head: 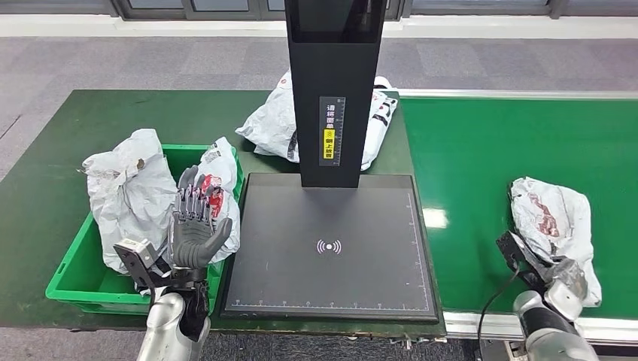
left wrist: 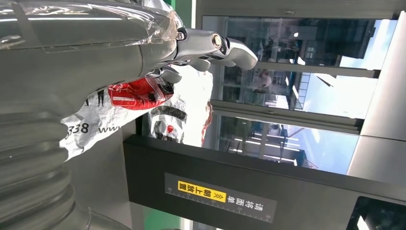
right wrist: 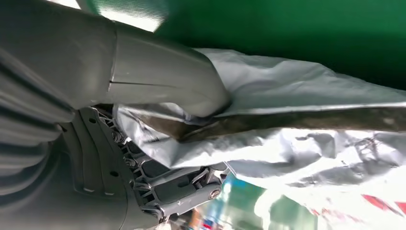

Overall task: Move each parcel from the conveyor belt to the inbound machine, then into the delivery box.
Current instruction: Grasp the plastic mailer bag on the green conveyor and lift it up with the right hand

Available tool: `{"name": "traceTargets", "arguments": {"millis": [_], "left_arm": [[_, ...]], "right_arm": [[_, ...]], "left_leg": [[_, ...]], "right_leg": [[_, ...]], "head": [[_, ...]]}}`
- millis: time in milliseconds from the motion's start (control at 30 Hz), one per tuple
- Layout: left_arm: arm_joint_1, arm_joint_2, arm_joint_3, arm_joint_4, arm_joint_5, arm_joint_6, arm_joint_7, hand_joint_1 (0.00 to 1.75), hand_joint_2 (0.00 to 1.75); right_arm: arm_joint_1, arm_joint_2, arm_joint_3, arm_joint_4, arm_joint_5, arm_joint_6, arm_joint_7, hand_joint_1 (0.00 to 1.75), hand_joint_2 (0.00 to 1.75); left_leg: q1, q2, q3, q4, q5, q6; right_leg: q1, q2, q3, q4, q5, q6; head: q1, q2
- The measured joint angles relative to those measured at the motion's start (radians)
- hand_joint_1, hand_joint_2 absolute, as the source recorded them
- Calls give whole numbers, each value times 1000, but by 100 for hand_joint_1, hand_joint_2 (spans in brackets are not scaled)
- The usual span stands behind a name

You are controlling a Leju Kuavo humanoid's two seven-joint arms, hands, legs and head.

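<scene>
A crumpled white parcel (head: 553, 218) with red print lies on the green conveyor belt (head: 489, 150) at the right. My right hand (head: 563, 284) grips its near end; in the right wrist view the thumb (right wrist: 163, 81) presses onto the parcel (right wrist: 297, 120) with the fingers under it. The black inbound machine's platform (head: 331, 278) is bare. My left hand (head: 195, 222) is held up with fingers spread and nothing in it, over the green delivery box (head: 71, 278), just in front of a red-printed parcel (head: 222, 177) (left wrist: 139, 93) inside. Another white parcel (head: 128, 188) fills the box's left side.
The machine's black column (head: 335, 83) rises from the platform's far edge. Behind it, a further white parcel (head: 271, 120) lies on the green table. The delivery box stands directly left of the platform.
</scene>
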Motion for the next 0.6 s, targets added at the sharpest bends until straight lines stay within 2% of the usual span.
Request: {"name": "traceTargets", "arguments": {"millis": [167, 500, 600], "left_arm": [[0, 0, 9, 0, -6, 7, 0, 0, 175], [1, 0, 13, 0, -8, 9, 0, 0, 175], [2, 0, 16, 0, -10, 15, 0, 0, 175]], "right_arm": [[-22, 27, 40, -11, 0, -44, -27, 175, 175], [-28, 50, 59, -23, 0, -59, -34, 175, 175], [-28, 61, 62, -33, 0, -101, -95, 175, 175]], "left_leg": [[0, 0, 0, 0, 1, 0], [0, -2, -1, 0, 1, 1], [0, -1, -1, 0, 1, 1]], "right_leg": [[0, 0, 0, 0, 0, 0], [0, -1, 0, 0, 0, 0], [0, -1, 0, 0, 0, 0]], "head": [[0, 0], [0, 0], [0, 0]]}}
